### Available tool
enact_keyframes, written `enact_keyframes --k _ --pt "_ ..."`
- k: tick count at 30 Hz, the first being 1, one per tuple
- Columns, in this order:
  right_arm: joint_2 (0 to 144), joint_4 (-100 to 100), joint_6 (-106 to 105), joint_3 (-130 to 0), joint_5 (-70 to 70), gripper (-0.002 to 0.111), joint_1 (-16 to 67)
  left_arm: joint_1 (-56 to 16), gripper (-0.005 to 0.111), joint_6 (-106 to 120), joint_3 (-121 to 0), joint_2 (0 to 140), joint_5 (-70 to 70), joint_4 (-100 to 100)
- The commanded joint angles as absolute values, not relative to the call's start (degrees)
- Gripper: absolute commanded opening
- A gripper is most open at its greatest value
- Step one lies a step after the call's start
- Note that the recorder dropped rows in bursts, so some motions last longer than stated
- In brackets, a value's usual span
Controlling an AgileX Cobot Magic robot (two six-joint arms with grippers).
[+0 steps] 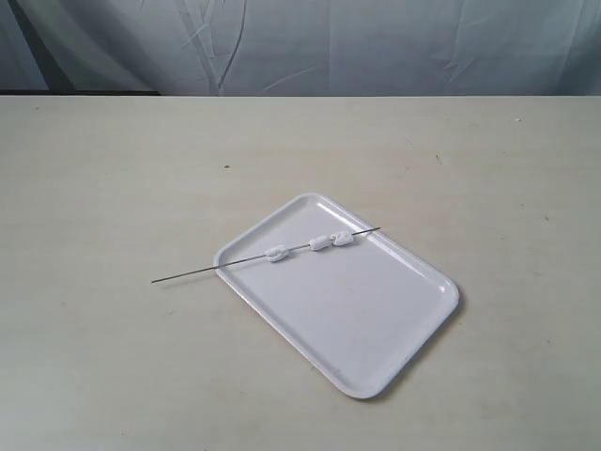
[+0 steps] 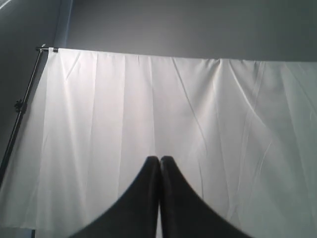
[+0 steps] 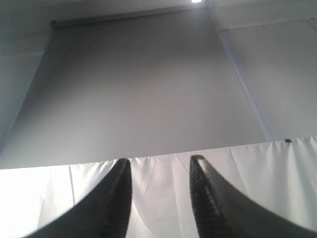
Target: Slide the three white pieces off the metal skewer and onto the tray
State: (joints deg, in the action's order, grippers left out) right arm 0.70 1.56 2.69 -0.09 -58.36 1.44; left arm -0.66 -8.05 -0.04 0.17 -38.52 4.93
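Note:
The white tray [image 1: 376, 329] lies on the table, turned at an angle. Across its far corner rests the thin metal skewer [image 1: 188, 273], one end sticking out past the tray's left rim. Three white pieces are threaded on it: one [image 1: 278, 252] near the rim, two more [image 1: 320, 242] [image 1: 343, 237] close together further right. Neither arm shows in the exterior view. My left gripper [image 2: 159, 158] is shut with nothing in it and faces a white curtain. My right gripper [image 3: 161, 161] stands open and empty, pointing at the curtain and a grey wall.
The beige table [image 1: 113, 188] stretches wide around the tray. A pale curtain [image 1: 310, 47] hangs behind its far edge. A dark stand pole [image 2: 22, 104] holds the curtain at one side in the left wrist view.

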Motion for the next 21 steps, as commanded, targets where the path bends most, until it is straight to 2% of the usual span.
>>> enact_keyframes --k 1,8,15,18,21 --pt "0.84 0.0 4.57 0.0 -59.69 0.038 1.28 -0.48 0.0 -10.21 -1.5 0.0 -40.52 9.0" --pt "0.84 2.74 4.57 -0.33 -59.66 0.037 1.28 -0.48 0.0 -10.3 -3.07 0.0 -38.49 13.04" --pt "0.95 0.97 7.97 -1.43 -58.12 0.023 1.28 -0.48 0.0 -10.3 -4.22 0.0 -38.6 13.04" --pt "0.95 0.88 9.11 -4.88 -55.24 0.027 1.28 -0.48 0.0 -10.15 -6.43 0.07 -38.51 13.58" --pt "1.1 -1.42 10.66 -12.68 -42.99 0.04 1.28 -0.58 0.007 -10.55 -10.28 2.48 -36.81 20.84"
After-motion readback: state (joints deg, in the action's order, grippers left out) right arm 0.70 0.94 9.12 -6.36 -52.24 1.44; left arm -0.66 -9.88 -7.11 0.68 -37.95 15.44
